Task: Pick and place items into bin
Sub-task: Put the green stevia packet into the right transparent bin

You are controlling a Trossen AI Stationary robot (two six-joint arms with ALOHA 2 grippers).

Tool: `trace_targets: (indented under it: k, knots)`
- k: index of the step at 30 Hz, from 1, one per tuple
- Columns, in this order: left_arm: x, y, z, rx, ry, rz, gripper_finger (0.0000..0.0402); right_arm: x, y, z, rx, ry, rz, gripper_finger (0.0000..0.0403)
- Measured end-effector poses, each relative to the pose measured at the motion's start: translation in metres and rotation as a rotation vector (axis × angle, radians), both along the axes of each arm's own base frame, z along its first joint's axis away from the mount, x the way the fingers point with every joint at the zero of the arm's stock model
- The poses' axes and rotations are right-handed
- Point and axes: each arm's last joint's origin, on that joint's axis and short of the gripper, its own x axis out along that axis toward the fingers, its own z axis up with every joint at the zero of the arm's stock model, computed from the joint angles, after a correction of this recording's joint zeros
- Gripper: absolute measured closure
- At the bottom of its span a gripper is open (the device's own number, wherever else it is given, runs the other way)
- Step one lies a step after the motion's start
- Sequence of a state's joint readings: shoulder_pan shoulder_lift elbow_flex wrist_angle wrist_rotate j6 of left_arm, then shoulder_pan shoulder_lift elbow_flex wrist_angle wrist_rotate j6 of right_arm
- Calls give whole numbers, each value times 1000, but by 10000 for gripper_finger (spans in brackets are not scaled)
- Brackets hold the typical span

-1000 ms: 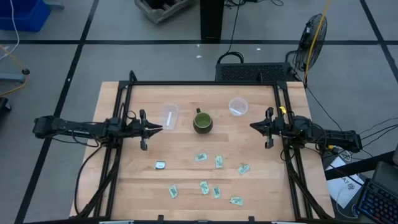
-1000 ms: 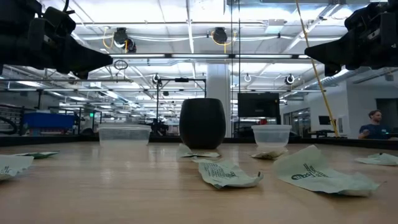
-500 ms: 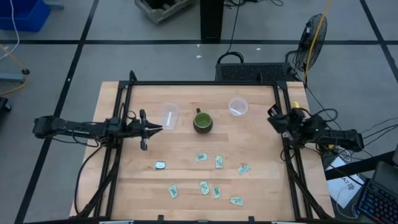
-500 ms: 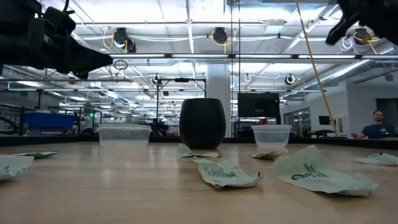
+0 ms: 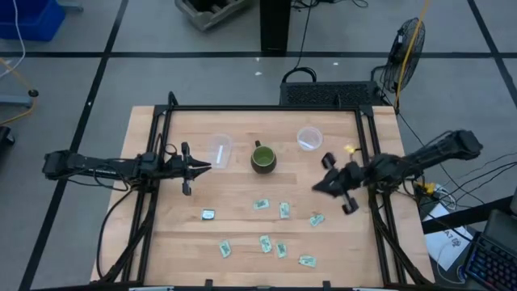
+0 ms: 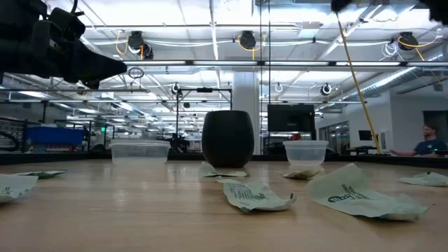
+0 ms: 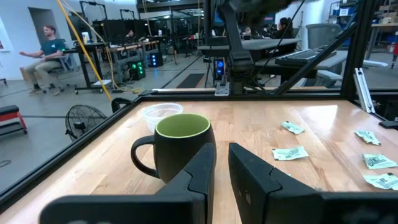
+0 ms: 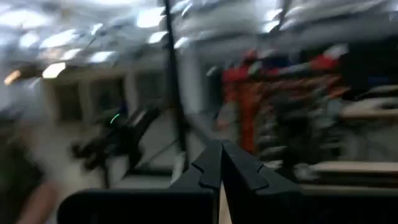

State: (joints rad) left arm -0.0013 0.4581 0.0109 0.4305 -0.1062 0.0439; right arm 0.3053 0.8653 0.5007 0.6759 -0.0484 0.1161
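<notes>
A: Workshop hall behind, wooden table (image 5: 242, 242) in front. Largest holdings first?

B: Left arm, parked at the table's left edge; left gripper (image 5: 202, 166) fingers almost together, a thin slit between them, holding nothing. Right arm, reaching in from the right; right gripper (image 5: 323, 184) above the boards, fingers pressed together in its wrist view, empty.

A: Mid-size?

B: Dark green mug (image 5: 262, 158) near centre. Two clear tubs, one (image 5: 219, 149) left of the mug, one (image 5: 308, 138) right of it. Which serves as the bin, I cannot tell.

A: Smallest?

B: Packets (image 5: 284, 211), pale green and white, strewn flat over the near half; one bluish-silver packet (image 5: 208, 214) apart to the left. None binned.

A: Hazards?

B: Judged only: shut fingers descending onto a flat packet (image 5: 316, 219) would push it, not grasp it. Thin wrappers may slip or crumple. A low sweep toward the right tub could knock it or the mug.
</notes>
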Motion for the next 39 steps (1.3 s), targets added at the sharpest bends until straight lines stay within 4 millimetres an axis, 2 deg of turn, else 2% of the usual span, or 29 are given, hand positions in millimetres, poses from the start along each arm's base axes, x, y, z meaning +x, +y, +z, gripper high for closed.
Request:
trace_targets:
  k: [2, 4, 7, 11, 16, 20, 23, 27, 32, 39]
  knots:
    - [0, 0, 0, 0, 0, 0, 346, 13, 10, 12, -33, -3, 66, 399]
    - [0, 0, 0, 0, -1, 0, 346, 24, 23, 14, -138, 33, 67, 399]
    - [0, 0, 0, 0, 0, 0, 346, 35, 43, 4, -313, 206, -105, 399]
    - [0, 0, 0, 0, 0, 0, 346, 37, 68, -1, -420, 399, -307, 388]
    - [0, 0, 0, 0, 0, 0, 346, 35, 101, -20, -579, 484, -425, 327]
    - [0, 0, 0, 0, 0, 0, 346, 30, 118, -39, -579, 550, -417, 251]
    - [0, 0, 0, 0, 0, 0, 346, 26, 124, -57, -552, 651, -398, 213]
    - [0, 0, 0, 0, 0, 0, 346, 20, 128, -82, -552, 779, -417, 194]
    - [0, 0, 0, 0, 0, 0, 346, 15, 130, -102, -529, 919, -405, 194]
    - [0, 0, 0, 0, 0, 0, 346, 14, 133, -125, -483, 1092, -367, 221]
